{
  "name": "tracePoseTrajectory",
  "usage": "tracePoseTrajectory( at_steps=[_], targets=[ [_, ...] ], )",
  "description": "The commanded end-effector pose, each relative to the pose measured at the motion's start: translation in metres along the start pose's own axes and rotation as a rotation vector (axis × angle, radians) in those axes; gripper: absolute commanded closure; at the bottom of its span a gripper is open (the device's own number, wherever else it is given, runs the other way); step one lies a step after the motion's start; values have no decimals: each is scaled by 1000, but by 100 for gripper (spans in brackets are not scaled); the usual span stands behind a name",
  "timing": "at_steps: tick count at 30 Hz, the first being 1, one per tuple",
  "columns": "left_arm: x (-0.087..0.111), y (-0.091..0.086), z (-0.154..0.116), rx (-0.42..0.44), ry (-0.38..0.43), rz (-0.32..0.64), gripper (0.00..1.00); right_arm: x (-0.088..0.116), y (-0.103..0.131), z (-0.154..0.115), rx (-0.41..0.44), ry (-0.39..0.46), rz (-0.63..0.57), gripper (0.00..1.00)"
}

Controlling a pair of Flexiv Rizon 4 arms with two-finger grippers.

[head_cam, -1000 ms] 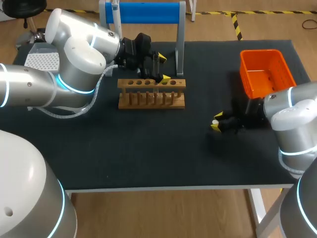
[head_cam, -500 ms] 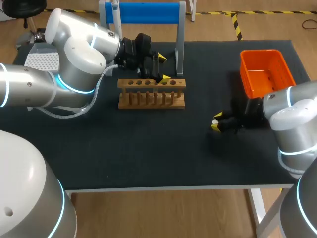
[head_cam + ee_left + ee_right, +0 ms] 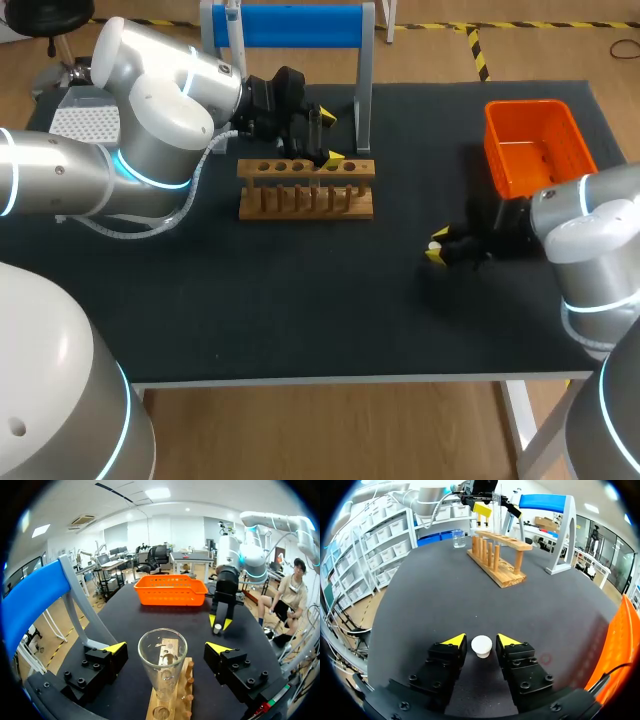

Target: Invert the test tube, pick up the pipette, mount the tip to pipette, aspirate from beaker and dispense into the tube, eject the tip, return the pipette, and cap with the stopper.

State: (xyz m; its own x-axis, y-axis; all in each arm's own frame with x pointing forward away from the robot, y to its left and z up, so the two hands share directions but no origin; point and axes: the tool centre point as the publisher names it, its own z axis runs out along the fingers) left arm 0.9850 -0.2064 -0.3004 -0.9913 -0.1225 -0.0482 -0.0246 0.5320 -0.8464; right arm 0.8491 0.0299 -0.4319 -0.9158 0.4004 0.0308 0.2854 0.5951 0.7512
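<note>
We take the wooden rack (image 3: 306, 188) as our mark on the black table (image 3: 300, 310). A clear glass test tube (image 3: 162, 666) stands upright in it with its open mouth toward our left wrist camera. Through the glass we see only the wood of the rack, and we cannot tell whether there is any liquid inside. A small clear beaker (image 3: 459, 539) stands near the rack, just past the end farthest from our right arm; its contents are too small for us to make out. Well apart from the rack, off its right end, sits an orange basket (image 3: 538, 147), and from above we see only its bare orange floor. Behind the rack rises a grey stand with a blue bar (image 3: 290, 25). Our left gripper (image 3: 329, 137) hangs over the right half of the rack with its fingers spread wide. One yellow tip sits on each side of the tube with a plain gap to the glass, so it grips nothing. Our right gripper (image 3: 437, 245) is low over the table, off the rack's right end and nearer the front edge, roughly between rack and basket. Its fingers are still part open, and a white stopper (image 3: 481, 646) sits between them, not yet gripped, its round face toward the wrist camera.
</note>
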Motion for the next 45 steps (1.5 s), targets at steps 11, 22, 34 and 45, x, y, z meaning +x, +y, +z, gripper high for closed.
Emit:
tracePoseTrajectory(
  at_steps=[11, 22, 34, 45],
  targets=[
    [-1, 0, 0, -3, 3, -1, 0, -1, 0, 0, 8, 0, 3, 66],
    [-1, 0, 0, -3, 3, -1, 0, -2, -1, 1, 8, -2, 5, 100],
    [-1, 0, 0, -3, 3, -1, 0, -6, 15, -11, -1, -4, -10, 100],
    [-1, 0, 0, -3, 3, -1, 0, -22, 69, -41, -48, 59, -94, 100]
  ],
)
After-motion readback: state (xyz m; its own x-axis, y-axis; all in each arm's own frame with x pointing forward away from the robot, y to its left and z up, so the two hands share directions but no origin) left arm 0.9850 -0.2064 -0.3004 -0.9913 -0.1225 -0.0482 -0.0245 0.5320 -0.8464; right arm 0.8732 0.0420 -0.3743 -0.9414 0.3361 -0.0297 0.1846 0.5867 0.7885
